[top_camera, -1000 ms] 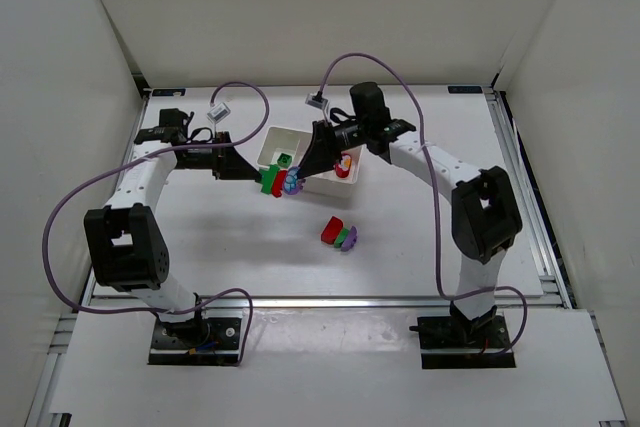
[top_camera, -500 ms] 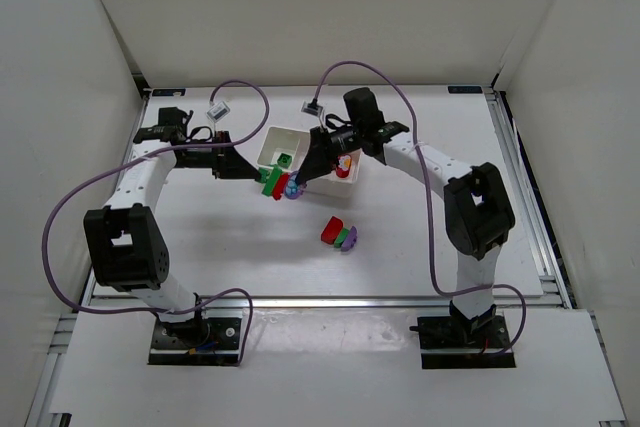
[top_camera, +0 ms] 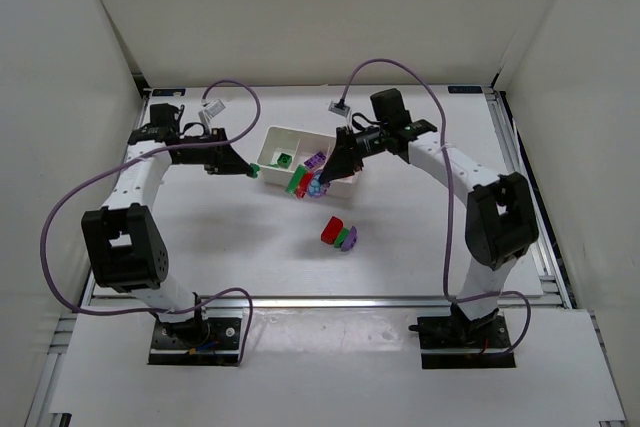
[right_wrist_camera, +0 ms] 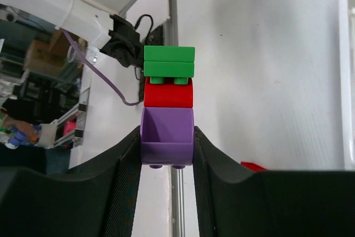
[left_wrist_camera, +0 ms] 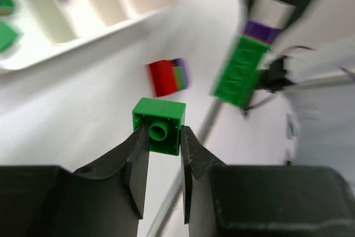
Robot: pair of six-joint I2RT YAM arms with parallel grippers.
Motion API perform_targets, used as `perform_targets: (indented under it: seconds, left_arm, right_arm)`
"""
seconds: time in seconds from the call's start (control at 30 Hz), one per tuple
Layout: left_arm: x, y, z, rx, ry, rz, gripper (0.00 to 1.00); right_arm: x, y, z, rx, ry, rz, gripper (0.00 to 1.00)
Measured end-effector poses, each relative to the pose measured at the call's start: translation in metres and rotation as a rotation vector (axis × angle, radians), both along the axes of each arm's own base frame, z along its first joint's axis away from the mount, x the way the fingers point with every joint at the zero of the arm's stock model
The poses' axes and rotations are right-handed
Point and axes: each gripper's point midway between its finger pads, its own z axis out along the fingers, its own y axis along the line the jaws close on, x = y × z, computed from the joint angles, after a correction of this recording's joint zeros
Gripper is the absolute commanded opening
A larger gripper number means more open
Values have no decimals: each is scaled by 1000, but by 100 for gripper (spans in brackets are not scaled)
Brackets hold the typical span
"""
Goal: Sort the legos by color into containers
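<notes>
White tray; green single brick; stack: purple, red, green layers.

The top external camera is looking steeply down from above and behind the arm bases, taking in the whole tabletop, with the white tray lying beyond the middle. The left wrist camera is peering along the left tool from close range, catching the tray's near wall and the loose brick stack in front of the tray, both also showing from above. The right wrist camera is looking past the right tool at very close range, facing across the tabletop toward the left arm.
</notes>
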Motion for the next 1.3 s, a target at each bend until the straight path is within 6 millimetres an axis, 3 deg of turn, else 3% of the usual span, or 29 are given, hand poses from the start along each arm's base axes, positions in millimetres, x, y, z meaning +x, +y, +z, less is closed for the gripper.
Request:
perform_targets:
  seconds: [0.17, 0.37, 0.57, 0.87, 1.1, 1.3]
  left_arm:
    - [36, 0, -25, 218, -21, 121, 10]
    - [91, -20, -39, 370, -76, 216, 11]
    - [118, -33, -68, 451, -67, 253, 16]
    - [141, -27, -100, 512, -21, 288, 52]
    - [137, -51, -75, 363, -55, 202, 63]
    - [98, -73, -12, 13, -53, 8, 61]
  right_arm:
    - [-4, -22, 4, -36, -62, -59, 0]
    - [3, -38, 7, -68, -120, -123, 0]
    - [10, -46, 1, -95, -127, -159, 0]
    - [16, -51, -1, -103, -137, -180, 0]
    - [16, -49, -2, -84, -140, -153, 0]
    - [21, -41, -2, -40, -105, -97, 0]
